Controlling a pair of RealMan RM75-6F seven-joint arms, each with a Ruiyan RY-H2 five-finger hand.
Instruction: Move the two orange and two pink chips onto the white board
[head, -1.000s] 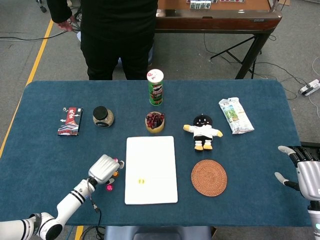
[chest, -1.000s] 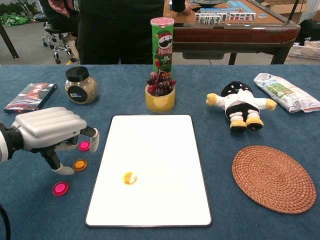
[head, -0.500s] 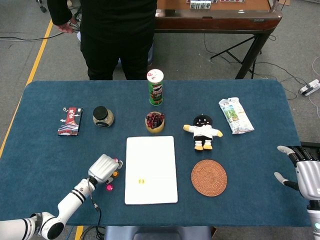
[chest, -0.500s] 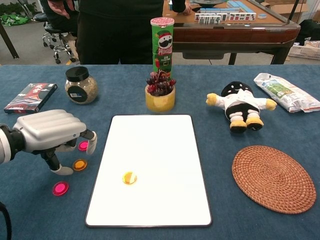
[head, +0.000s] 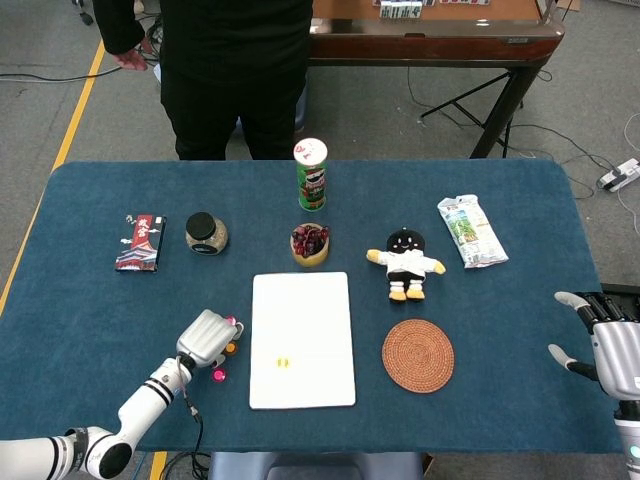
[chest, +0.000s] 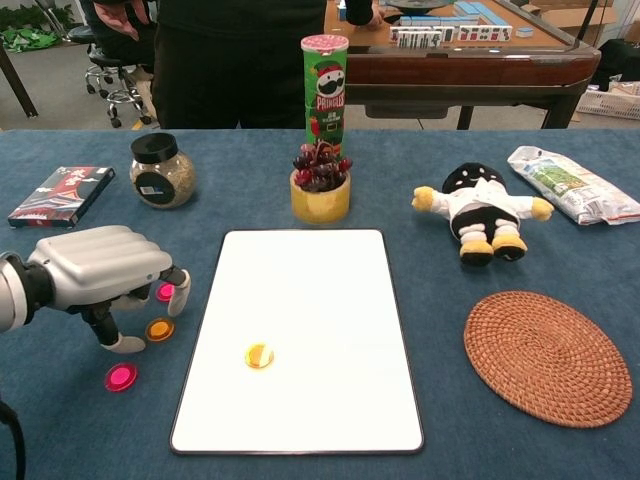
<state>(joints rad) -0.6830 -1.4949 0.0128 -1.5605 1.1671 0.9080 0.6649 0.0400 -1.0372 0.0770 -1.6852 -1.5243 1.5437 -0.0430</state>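
My left hand (chest: 100, 275) hovers curled, grasping nothing, directly above the orange chip (chest: 159, 329); white board (chest: 300, 400) lies rightward.

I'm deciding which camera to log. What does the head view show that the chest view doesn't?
Only the head view shows the right hand, open at the table's right edge, and the floor around the table. Both views separate the chips beside the left hand: two pink chips and an orange chip on the cloth. Both show the white board carrying one orange chip.
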